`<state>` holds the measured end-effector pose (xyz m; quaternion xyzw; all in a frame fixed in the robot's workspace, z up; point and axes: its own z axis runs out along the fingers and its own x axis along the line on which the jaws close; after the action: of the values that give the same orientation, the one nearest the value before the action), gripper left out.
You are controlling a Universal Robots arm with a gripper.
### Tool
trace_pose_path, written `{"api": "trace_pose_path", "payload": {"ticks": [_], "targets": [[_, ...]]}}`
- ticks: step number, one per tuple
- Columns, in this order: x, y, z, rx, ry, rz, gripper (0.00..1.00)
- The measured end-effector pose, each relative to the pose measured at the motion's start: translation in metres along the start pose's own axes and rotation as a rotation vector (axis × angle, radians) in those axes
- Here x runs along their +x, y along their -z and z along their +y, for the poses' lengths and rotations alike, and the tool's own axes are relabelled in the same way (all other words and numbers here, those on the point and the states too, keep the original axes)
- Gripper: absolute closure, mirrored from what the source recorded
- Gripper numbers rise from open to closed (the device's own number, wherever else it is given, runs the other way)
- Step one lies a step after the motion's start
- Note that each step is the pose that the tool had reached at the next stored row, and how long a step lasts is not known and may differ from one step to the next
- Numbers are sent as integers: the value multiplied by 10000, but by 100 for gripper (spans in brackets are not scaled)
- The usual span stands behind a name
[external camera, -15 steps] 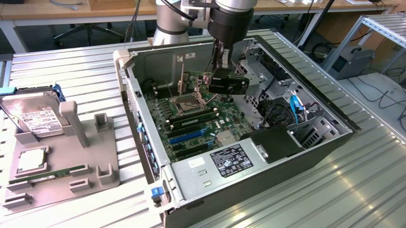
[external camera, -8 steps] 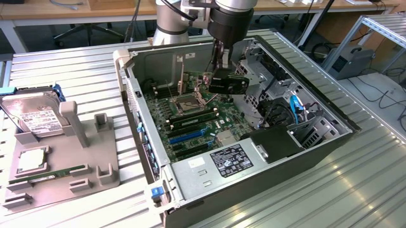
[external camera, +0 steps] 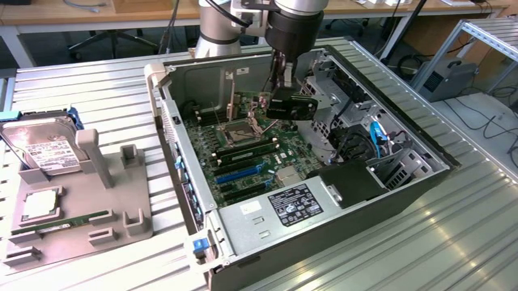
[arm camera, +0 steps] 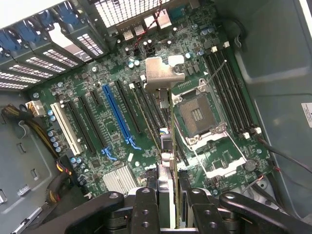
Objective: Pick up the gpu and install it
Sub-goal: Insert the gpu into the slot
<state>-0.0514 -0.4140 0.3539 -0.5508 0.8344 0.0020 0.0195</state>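
The ribbed metal bench (external camera: 453,236) carries an open computer case (external camera: 242,233) lying on its side, its raised walls edging the motherboard (external camera: 242,160) all round. On the exterior view's right, drive cages and cables (external camera: 364,136) crowd that wall, leaving the freest room above the middle of the board. On the exterior view's left, well apart from the case, a grey fixture (external camera: 121,203) holds a hard drive (external camera: 45,151) at its far end and a green memory stick (external camera: 65,220) nearer. The arm (external camera: 295,24) comes down from the far side into the case, and the gripper (external camera: 287,108) hangs over the far part of the board. The jaws are closed on the gpu (arm camera: 164,75), seen edge-on in the wrist view with its silvery bracket out ahead of the gripper (arm camera: 169,197). The card stands over the black slots between the blue slot (arm camera: 117,114) and the CPU socket (arm camera: 197,114). I cannot tell whether its lower edge touches a slot.
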Motion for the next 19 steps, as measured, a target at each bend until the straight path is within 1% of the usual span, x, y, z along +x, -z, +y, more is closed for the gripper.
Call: {"api": "trace_pose_path", "payload": {"ticks": [19], "targets": [[0,-1,0,-8,231,-2,72]]}}
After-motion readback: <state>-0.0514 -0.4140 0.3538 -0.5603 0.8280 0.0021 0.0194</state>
